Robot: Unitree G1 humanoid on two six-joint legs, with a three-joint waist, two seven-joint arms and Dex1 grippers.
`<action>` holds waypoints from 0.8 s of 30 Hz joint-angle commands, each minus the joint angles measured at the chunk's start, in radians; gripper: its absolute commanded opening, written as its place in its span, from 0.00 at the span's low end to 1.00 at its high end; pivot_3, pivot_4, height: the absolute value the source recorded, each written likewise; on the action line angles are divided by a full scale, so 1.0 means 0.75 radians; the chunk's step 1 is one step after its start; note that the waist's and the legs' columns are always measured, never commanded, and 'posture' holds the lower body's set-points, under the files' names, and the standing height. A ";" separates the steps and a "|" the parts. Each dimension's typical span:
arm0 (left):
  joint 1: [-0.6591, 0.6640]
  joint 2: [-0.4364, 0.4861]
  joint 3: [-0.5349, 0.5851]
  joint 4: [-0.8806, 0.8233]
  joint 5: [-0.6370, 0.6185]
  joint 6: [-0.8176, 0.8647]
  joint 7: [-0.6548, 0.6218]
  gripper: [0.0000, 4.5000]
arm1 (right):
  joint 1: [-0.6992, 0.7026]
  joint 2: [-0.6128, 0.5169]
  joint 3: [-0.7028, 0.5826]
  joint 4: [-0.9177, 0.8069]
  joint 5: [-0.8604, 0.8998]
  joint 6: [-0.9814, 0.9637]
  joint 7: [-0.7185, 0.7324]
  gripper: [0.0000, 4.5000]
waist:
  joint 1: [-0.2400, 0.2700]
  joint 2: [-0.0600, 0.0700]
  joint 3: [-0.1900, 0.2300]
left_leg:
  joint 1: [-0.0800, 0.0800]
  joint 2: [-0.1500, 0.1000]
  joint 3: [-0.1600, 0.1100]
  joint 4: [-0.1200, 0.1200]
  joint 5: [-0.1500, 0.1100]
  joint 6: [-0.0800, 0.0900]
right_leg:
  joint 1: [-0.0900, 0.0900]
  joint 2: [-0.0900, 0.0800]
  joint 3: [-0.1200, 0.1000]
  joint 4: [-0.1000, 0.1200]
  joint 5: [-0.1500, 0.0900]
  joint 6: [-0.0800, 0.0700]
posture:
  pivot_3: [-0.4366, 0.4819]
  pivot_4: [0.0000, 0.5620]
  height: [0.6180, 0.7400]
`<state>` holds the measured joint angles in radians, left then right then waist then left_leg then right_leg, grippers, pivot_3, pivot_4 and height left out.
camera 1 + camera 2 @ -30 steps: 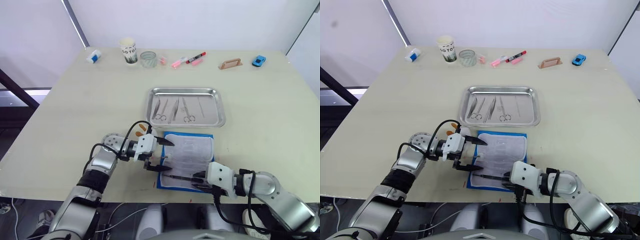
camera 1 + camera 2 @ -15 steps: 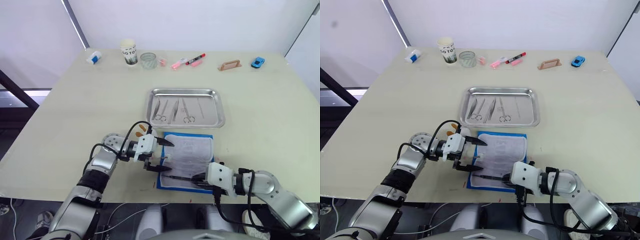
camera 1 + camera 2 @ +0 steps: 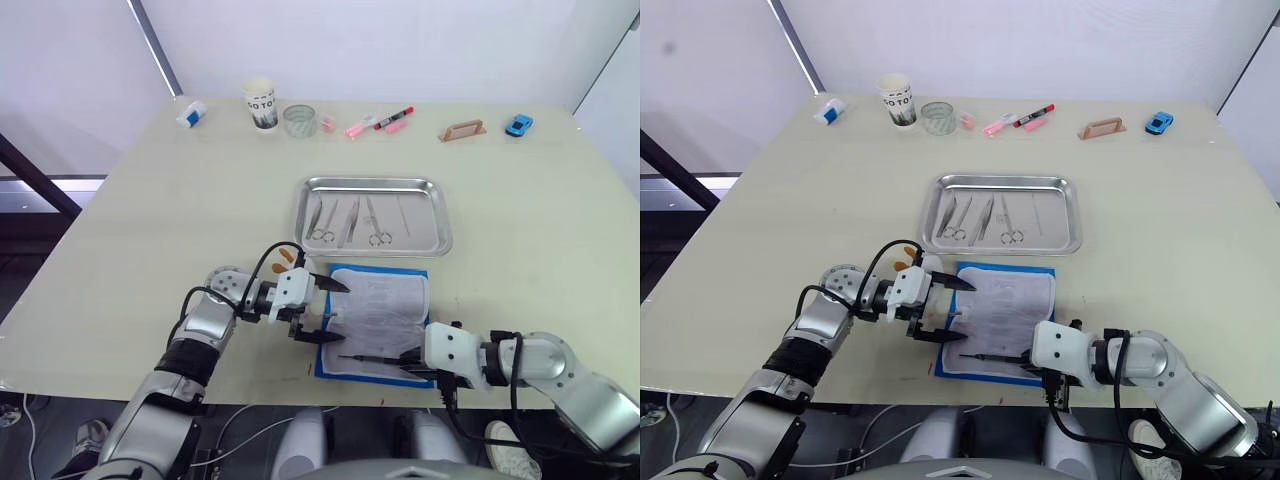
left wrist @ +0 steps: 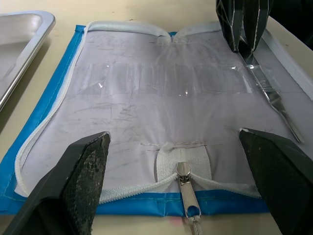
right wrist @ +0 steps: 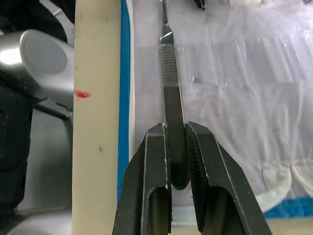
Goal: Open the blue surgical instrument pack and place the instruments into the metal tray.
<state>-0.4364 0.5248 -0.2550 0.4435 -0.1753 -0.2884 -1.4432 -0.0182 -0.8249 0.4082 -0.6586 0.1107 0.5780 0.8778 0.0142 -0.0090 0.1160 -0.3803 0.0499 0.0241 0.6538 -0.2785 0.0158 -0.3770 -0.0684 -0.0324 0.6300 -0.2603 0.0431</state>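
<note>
The blue surgical instrument pack (image 3: 385, 300) lies open near the table's front edge, its pale lining up. My right gripper (image 3: 408, 358) is over the pack's front edge, shut on a slim steel instrument (image 5: 171, 112) that points left across the lining. My left gripper (image 3: 320, 310) stands open at the pack's left edge, its fingers (image 4: 83, 171) either side of the zip pull (image 4: 188, 183). Behind the pack, the metal tray (image 3: 372, 181) holds several instruments (image 3: 348, 220), scissors and tweezers among them.
Along the far edge stand a paper cup (image 3: 260, 103), a glass jar (image 3: 298, 120), pink and red marker pens (image 3: 378, 122), a wooden stand (image 3: 461, 130) and a blue toy car (image 3: 518, 124). The pack lies right at the table's front edge.
My right gripper has drawn back slightly to the right, taking the held instrument with it. The left gripper and the pack have stayed put.
</note>
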 commanded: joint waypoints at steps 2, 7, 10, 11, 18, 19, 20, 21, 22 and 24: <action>0.035 0.011 -0.046 0.080 0.070 0.040 0.006 1.00 | -0.004 -0.056 -0.039 -0.033 0.008 0.056 0.027 0.01 | 0.000 0.000 0.000 | 0.000 0.000 0.000 0.000 0.000 0.000 | 0.000 0.000 0.000 0.000 0.000 0.000 | 0.48 0.27 1.00; 0.036 0.008 -0.049 0.081 0.069 0.038 0.010 1.00 | -0.013 -0.100 -0.069 -0.071 0.035 0.095 0.042 0.01 | 0.000 0.000 0.000 | 0.000 0.000 0.000 0.000 0.000 0.000 | 0.000 0.000 0.000 0.000 0.000 0.000 | 0.48 0.27 1.00; 0.035 0.005 -0.050 0.084 0.069 0.036 0.012 1.00 | -0.022 -0.117 -0.085 -0.093 0.047 0.118 0.049 0.01 | 0.000 0.000 0.000 | 0.000 0.000 0.000 0.000 0.000 0.000 | 0.000 0.000 0.000 0.000 0.000 0.000 | 0.48 0.27 1.00; 0.036 0.005 -0.050 0.086 0.070 0.035 0.012 1.00 | -0.025 -0.121 -0.089 -0.100 0.052 0.126 0.051 0.01 | 0.000 0.000 0.000 | 0.000 0.000 0.000 0.000 0.000 0.000 | 0.000 0.000 0.000 0.000 0.000 0.000 | 0.48 0.27 1.00; 0.035 0.000 -0.051 0.093 0.071 0.029 0.014 1.00 | -0.056 -0.106 -0.086 -0.113 0.062 0.155 0.040 0.01 | 0.000 0.001 0.001 | 0.000 0.000 0.000 0.000 0.000 0.000 | 0.000 0.000 0.000 0.000 0.000 0.000 | 0.48 0.27 1.00; 0.036 0.000 -0.051 0.092 0.071 0.029 0.015 1.00 | -0.060 -0.101 -0.081 -0.114 0.062 0.159 0.038 0.01 | 0.000 0.000 0.001 | 0.000 0.000 0.000 0.000 0.000 0.000 | 0.000 0.000 0.000 0.000 0.000 0.000 | 0.48 0.27 1.00; 0.036 0.000 -0.051 0.091 0.071 0.029 0.016 1.00 | -0.063 -0.101 -0.078 -0.116 0.062 0.159 0.041 0.01 | 0.000 0.001 0.001 | 0.000 0.000 0.000 0.000 0.000 0.000 | 0.000 0.000 0.000 0.000 0.000 0.000 | 0.48 0.27 1.00; 0.036 0.000 -0.050 0.091 0.071 0.030 0.016 1.00 | -0.062 -0.104 -0.079 -0.118 0.063 0.161 0.044 0.01 | 0.000 0.001 0.001 | 0.000 0.000 0.000 0.000 0.000 0.000 | 0.000 0.000 0.000 0.000 0.000 0.000 | 0.48 0.27 1.00; 0.036 0.000 -0.050 0.091 0.071 0.030 0.016 1.00 | -0.061 -0.106 -0.081 -0.119 0.063 0.162 0.046 0.01 | 0.000 0.001 0.001 | 0.000 0.000 0.000 0.000 0.000 0.000 | 0.000 0.000 0.000 0.000 0.000 0.000 | 0.48 0.27 1.00; 0.039 0.001 -0.050 0.088 0.071 0.030 0.017 1.00 | -0.047 -0.127 -0.099 -0.120 0.066 0.153 0.059 0.01 | 0.000 0.001 0.001 | -0.001 0.000 0.000 0.000 0.000 0.000 | 0.000 0.000 0.000 0.000 0.000 0.000 | 0.48 0.27 1.00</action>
<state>-0.4369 0.5208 -0.2584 0.4457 -0.1751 -0.2900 -1.4391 -0.0542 -0.9047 0.3577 -0.7182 0.1497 0.6976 0.9138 0.0145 -0.0082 0.1167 -0.3807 0.0495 0.0239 0.6541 -0.2785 0.0158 -0.3770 -0.0687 -0.0324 0.6300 -0.2602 0.0432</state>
